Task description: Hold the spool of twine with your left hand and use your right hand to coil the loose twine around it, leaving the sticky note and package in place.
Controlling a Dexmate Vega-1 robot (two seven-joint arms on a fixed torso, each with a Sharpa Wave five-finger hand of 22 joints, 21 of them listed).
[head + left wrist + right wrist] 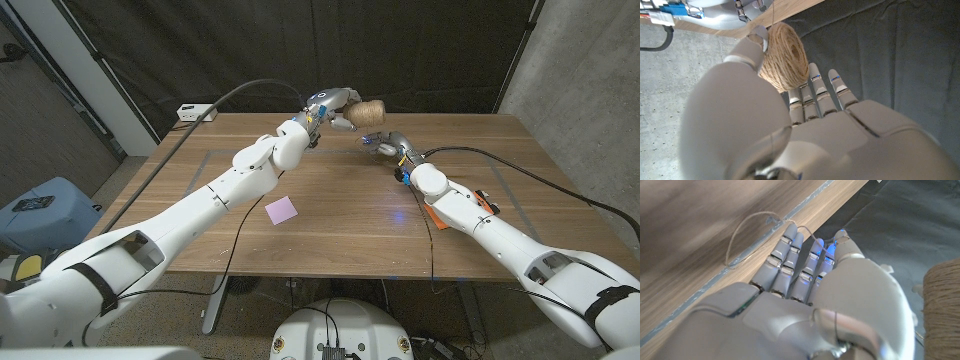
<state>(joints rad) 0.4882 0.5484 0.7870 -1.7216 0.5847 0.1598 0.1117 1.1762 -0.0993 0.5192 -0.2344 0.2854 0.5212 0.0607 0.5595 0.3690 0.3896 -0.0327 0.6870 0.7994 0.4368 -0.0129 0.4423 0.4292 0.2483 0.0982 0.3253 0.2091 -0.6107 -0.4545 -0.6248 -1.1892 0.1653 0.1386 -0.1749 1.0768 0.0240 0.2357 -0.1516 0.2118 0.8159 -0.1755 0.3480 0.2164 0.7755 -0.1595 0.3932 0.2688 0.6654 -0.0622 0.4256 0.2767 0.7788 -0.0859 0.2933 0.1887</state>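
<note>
**Spool held aloft at the far edge; loose strand hanging by the right hand**

The left hand is gripping the round spool of tan jute twine above the far edge of the wooden table, near its middle. The left wrist view is showing the thumb pressing one side of the wound ball and the fingers lying beneath it. The spool is looking light, soft and fibrous, likely yielding under pressure and unlikely to slip; the wound body is the sensible place to hold it, leaving the winding band free.

The right hand is hovering just beside the spool, over the table. Its fingers are lying close together and extended; a thin loose strand of twine is curving through the air and running up over the fingertips (whether it is actually pinched, I cannot tell). The strand is limp and will need slight tension to coil neatly.

The small pink square sticky note is lying well apart, towards the near edge. Open room is appearing ample between the hands and the near edge.
</note>
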